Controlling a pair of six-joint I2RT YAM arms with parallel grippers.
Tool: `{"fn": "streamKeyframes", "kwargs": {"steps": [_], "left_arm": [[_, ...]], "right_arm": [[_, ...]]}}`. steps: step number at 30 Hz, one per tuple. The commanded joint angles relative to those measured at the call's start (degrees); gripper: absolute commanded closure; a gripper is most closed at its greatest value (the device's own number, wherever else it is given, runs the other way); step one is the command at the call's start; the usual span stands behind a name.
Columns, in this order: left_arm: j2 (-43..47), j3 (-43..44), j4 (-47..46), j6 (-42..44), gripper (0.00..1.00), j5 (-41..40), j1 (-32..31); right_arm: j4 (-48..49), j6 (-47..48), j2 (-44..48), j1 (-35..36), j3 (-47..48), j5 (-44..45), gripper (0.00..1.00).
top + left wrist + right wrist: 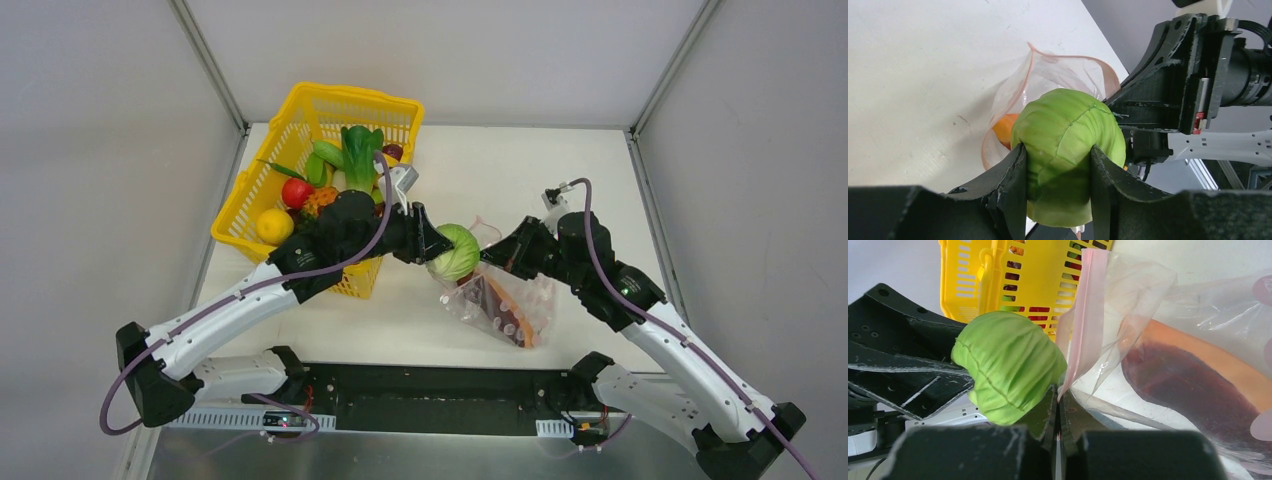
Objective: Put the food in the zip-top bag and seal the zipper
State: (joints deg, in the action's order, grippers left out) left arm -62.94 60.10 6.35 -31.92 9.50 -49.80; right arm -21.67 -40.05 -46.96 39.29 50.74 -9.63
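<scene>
Underneath everything, a flat white table (560, 180). At its far-left corner, a yellow plastic mesh basket (300, 110), loaded with toy produce: leafy greens (360, 150), a yellow lemon (274, 226), a round red fruit (296, 192).

Near the table's middle, toward the front, a clear crinkly plastic zip-top bag (520, 310), body hanging down, mouth raised on the side facing the basket. Inside, a long piece, part orange, part dark red-purple.

From the left, the black left gripper (432, 240), set partway open and clamped around a round, pale-green, ribbed toy cabbage (457, 250), one finger on each side. Held right at the bag's open mouth, not yet inside.

From the right, the black right gripper (497, 255), fingers pressed fully together on the film at the mouth's edge, holding that side up.

Along the mouth, the thin pink-red zipper (1087, 315), unsealed, its two lips apart.
</scene>
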Motion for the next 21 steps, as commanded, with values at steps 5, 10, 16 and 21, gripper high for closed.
{"fn": "streamKeyframes", "kwargs": {"steps": [5, 10, 16, 21], "left_arm": [[1.1, -3.8, -2.4, -2.3, 0.67, -8.1, -0.5], [-0.5, -3.6, -5.4, -3.1, 0.64, -4.8, -0.4], [-3.3, 0.2, -6.0, 0.7, 0.60, 6.4, -0.6], [-1.7, 0.2, -4.1, 2.3, 0.58, 4.7, -0.6]], "right_arm": [[9.2, -1.6, 2.5, 0.9, 2.7, -4.7, 1.00], [10.4, -3.2, 1.1, 0.9, 3.0, -7.3, 1.00], [9.5, -2.5, -0.9, 0.9, 3.6, -6.0, 1.00], [7.3, -0.1, -2.5, 1.0, 5.1, -5.2, 1.00]]}}
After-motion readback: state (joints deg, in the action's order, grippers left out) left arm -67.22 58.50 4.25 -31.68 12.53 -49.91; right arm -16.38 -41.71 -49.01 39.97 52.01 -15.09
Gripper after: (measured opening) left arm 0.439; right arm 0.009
